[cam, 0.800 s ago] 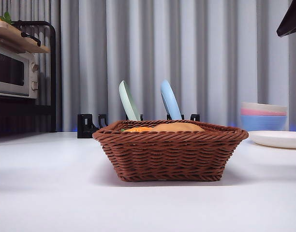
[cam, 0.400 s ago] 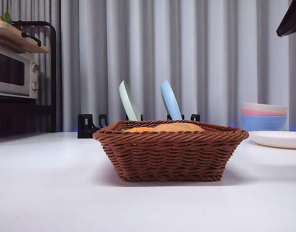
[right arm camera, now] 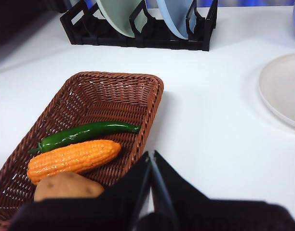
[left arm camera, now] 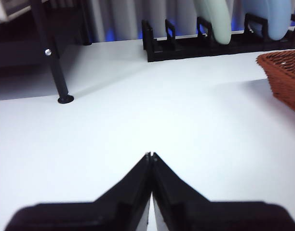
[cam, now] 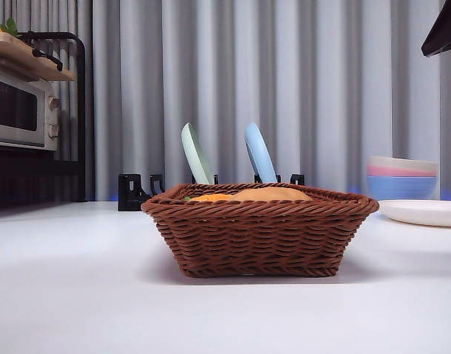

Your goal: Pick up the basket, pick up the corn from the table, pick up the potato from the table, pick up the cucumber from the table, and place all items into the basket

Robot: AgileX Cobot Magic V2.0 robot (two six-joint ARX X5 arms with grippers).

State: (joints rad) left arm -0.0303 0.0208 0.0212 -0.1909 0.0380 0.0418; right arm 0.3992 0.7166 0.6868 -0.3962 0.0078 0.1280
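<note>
The reddish-brown wicker basket stands on the white table in the middle of the front view. The right wrist view looks down into the basket: the dark-green cucumber, the orange corn and the tan potato lie side by side inside. From the front only the tops of the corn and potato show over the rim. My right gripper is shut and empty, raised beside the basket's edge. My left gripper is shut and empty over bare table, with a basket corner off to one side.
A black rack behind the basket holds a green plate and a blue plate. Stacked bowls and a white plate sit at the right. A microwave on a black stand is at the far left.
</note>
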